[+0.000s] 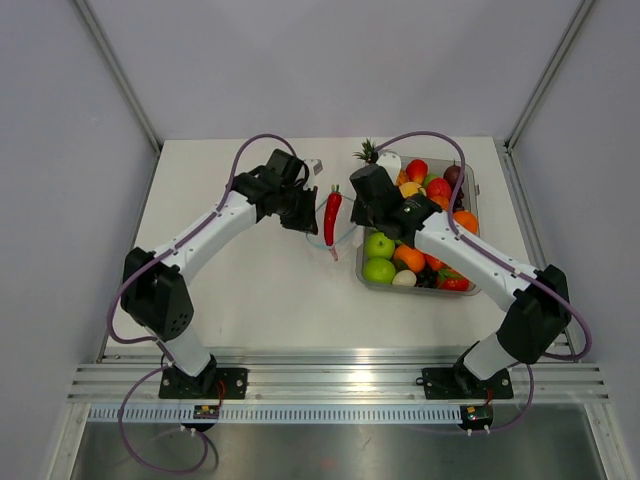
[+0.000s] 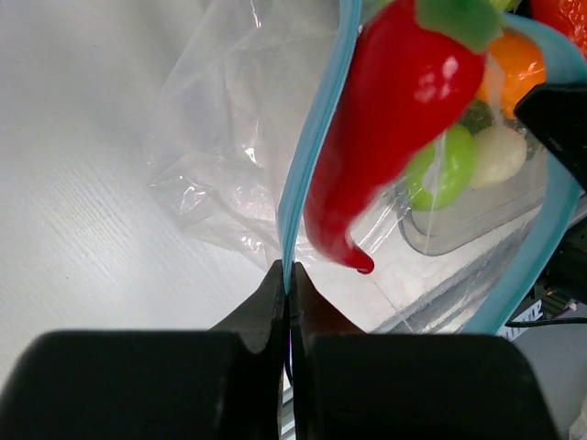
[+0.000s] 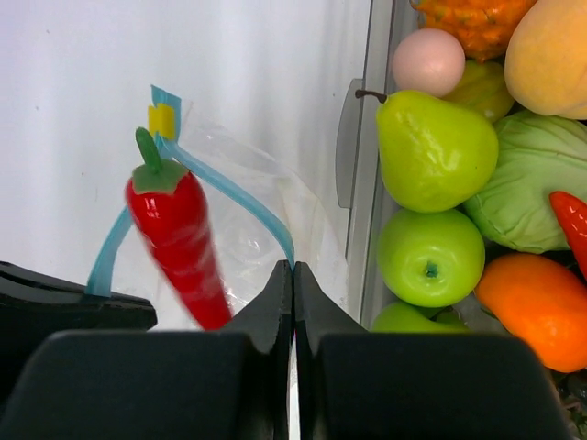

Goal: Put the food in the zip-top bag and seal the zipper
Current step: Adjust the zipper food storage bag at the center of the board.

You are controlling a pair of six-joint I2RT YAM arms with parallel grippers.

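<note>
Left gripper (image 2: 290,282) pinching the zipper (image 2: 312,156); right gripper (image 3: 293,280) pinching its opposite strip. Chili (image 2: 394,119) between my grippers, in the bag (image 2: 220,156) mouth. Tray (image 3: 371,55) right of right gripper.

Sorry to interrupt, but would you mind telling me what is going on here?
Both arms are holding a thin clear zip-top bag open. The left gripper and the right gripper are each pinched shut on the light-blue zipper strip, on opposite sides of the mouth. A long red toy chili pepper sits in that opening, green stem end out. The zipper is not yet sealed.
</note>
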